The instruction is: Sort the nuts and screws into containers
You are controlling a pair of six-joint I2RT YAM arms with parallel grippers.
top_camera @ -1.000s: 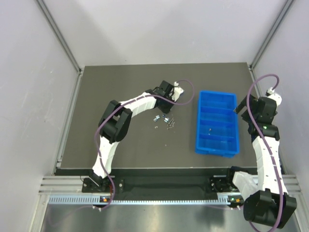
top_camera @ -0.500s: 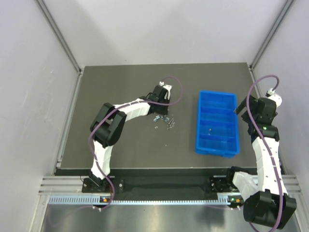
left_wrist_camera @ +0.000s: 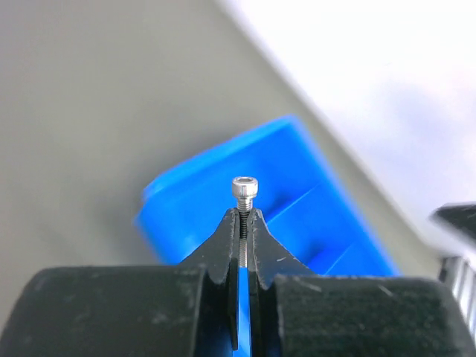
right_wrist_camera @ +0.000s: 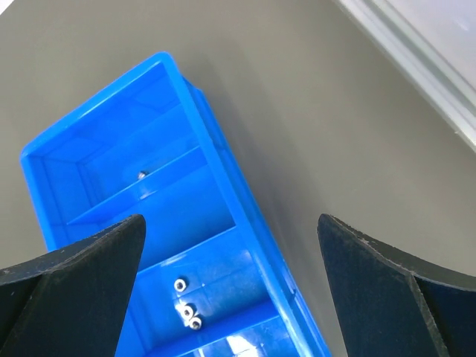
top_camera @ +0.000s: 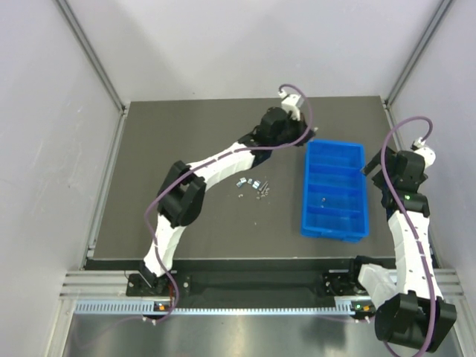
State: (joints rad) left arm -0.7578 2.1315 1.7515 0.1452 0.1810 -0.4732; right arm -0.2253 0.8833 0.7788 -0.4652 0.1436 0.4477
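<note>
Well, from the top camera I see my left arm stretched far out across the dark table [top_camera: 186, 141]. The left gripper [top_camera: 300, 137] hangs just beside the far left corner of the blue tray [top_camera: 306, 195]. From up here I cannot make out what it carries. A little pile of screws and nuts [top_camera: 253, 186] lies on the table to the left of the tray, apart from it. My right gripper [top_camera: 370, 165] sits by the tray's right rim, toward its far end.

On the left wrist camera the jaws are pressed onto a single screw [left_wrist_camera: 245, 187]. Its shaft is pinched between the fingertips and its socket head stands upright just above them. The tray's corner shows behind it, blurred.

On the right wrist camera the jaws are spread wide, with the tray lying below them. Three nuts [right_wrist_camera: 187, 306] lie close together in one compartment. One small silvery bit [right_wrist_camera: 140, 175], too small for me to name, lies in a compartment farther from the camera.
</note>
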